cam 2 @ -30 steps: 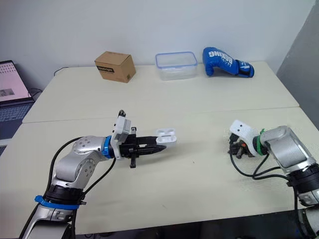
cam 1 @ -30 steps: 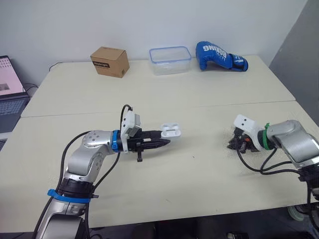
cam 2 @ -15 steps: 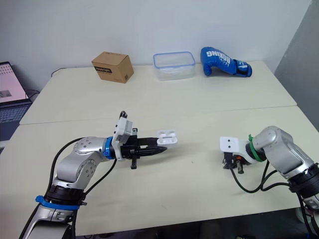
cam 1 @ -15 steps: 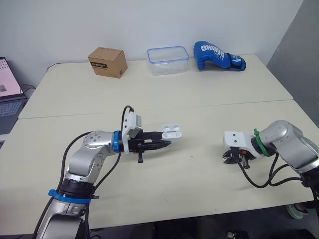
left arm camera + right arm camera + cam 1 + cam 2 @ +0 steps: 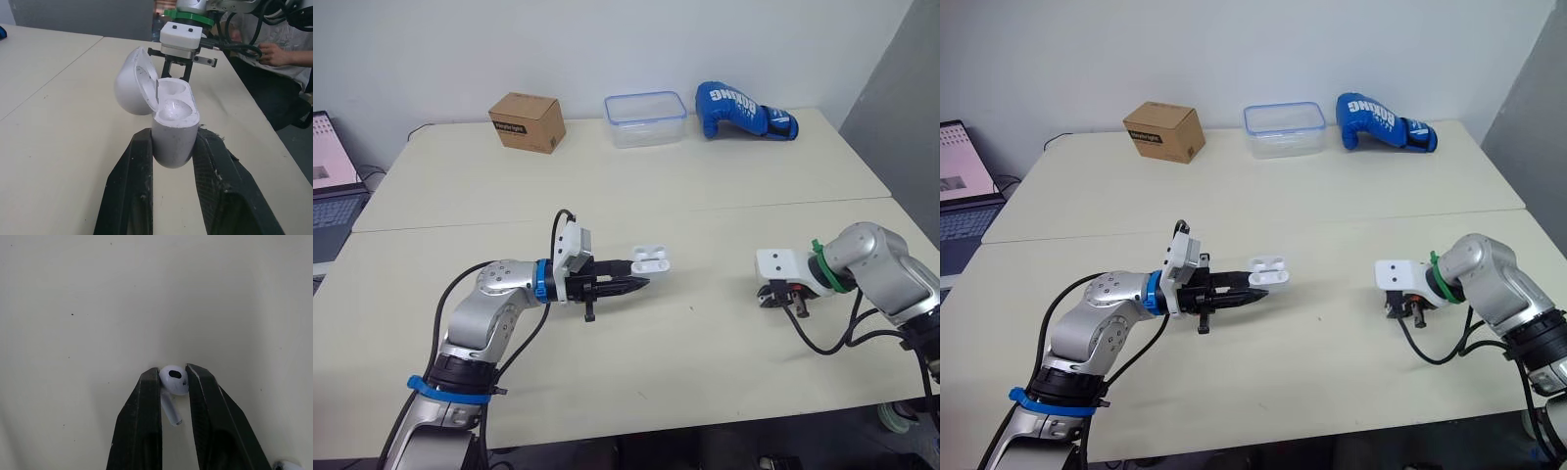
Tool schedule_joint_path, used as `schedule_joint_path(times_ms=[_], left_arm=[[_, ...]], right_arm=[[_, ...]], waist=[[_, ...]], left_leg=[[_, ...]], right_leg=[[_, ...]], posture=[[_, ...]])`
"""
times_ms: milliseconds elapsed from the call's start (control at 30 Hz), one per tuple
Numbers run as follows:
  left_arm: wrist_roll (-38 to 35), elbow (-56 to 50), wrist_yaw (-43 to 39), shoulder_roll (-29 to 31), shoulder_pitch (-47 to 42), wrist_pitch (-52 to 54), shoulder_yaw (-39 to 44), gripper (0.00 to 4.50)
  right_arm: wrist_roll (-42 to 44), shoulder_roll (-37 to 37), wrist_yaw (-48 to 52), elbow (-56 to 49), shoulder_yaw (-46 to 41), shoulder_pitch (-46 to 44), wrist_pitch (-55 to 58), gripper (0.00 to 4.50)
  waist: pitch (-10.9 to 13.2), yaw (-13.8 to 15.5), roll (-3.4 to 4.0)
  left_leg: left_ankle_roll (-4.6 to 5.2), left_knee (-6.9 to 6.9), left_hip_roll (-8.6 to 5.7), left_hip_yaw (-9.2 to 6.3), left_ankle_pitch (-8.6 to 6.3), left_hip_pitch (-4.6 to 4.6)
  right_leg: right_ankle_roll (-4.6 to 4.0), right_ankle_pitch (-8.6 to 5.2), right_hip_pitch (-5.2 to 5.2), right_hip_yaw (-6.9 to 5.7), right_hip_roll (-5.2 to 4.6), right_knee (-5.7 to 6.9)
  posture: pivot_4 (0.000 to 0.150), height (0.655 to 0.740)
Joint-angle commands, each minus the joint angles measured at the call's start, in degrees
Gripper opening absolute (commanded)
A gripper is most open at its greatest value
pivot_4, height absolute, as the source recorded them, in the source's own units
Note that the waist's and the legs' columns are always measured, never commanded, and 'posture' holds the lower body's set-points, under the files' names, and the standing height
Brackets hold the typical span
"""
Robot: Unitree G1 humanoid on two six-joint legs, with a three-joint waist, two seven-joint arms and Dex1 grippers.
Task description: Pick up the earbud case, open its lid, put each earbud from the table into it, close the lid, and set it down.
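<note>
My left gripper (image 5: pixel 638 283) is shut on the white earbud case (image 5: pixel 650 258) and holds it above the middle of the table. The case's lid (image 5: pixel 134 81) is swung open, and both sockets (image 5: pixel 173 98) look empty. My right gripper (image 5: pixel 782 298) points down at the table on the right. In the right wrist view it (image 5: pixel 173 374) is shut on a white earbud (image 5: pixel 173 380) close to the tabletop. A second earbud (image 5: pixel 287 465) lies on the table just beside it. The left wrist view faces the right gripper (image 5: pixel 179 68) beyond the case.
Along the table's far edge stand a cardboard box (image 5: pixel 528 121), a clear plastic container (image 5: pixel 646 105) and a blue boxing glove (image 5: pixel 744 110). A laptop (image 5: pixel 331 166) sits at the far left. A person's hand (image 5: pixel 274 49) shows beyond the table.
My right wrist turned so its gripper points down at the table, and it shifted slightly left. The left gripper kept the open case still.
</note>
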Motion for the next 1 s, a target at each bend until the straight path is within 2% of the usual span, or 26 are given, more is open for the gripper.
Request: schedule_joint_path(times_ms=[33,200,667,1000], left_arm=[[-0.61,-2.46,0.04,0.54,-0.17,-0.66,0.76,0.77],[-0.65,-2.31,-0.16,0.67,-0.26,-0.67,0.81,0.77],[-0.14,-1.26,-0.16,-0.08,-1.11,-1.51,0.29,0.77],[0.06,-1.48,0.21,-0.35,-0.61,-2.03,0.13,0.77]], right_arm=[[-1.28,-0.04,0.69,0.26,-0.82,0.29,-0.16,0.75],[-2.51,-0.46,0.92,-0.75,-0.5,0.75,-0.03,2.44],[-11.29,0.55,4.48,-11.61,4.18,-1.75,15.05,2.44],[-18.25,2.03,5.39,-13.25,8.98,-3.77,18.81,2.44]], waist=[[0.0,0.0,0.0],[0.0,0.0,0.0],[0.0,0.03,0.0],[-0.02,0.01,-0.03]], left_leg=[[0.0,0.0,0.0,0.0,0.0,0.0],[0.0,-0.01,0.0,-0.01,0.0,0.0],[0.0,-0.01,0.0,-0.01,0.0,0.0],[0.0,-0.01,0.01,-0.01,0.0,0.0]], right_leg=[[0.0,0.0,0.0,0.0,0.0,0.0],[0.0,0.0,-0.01,-0.01,0.0,0.0],[0.0,0.0,-0.01,0.0,0.0,0.0],[0.0,0.0,-0.01,-0.01,0.01,0.0]], posture=[[0.15,0.7307],[0.15,0.7307],[0.15,0.7307],[0.15,0.7307]])
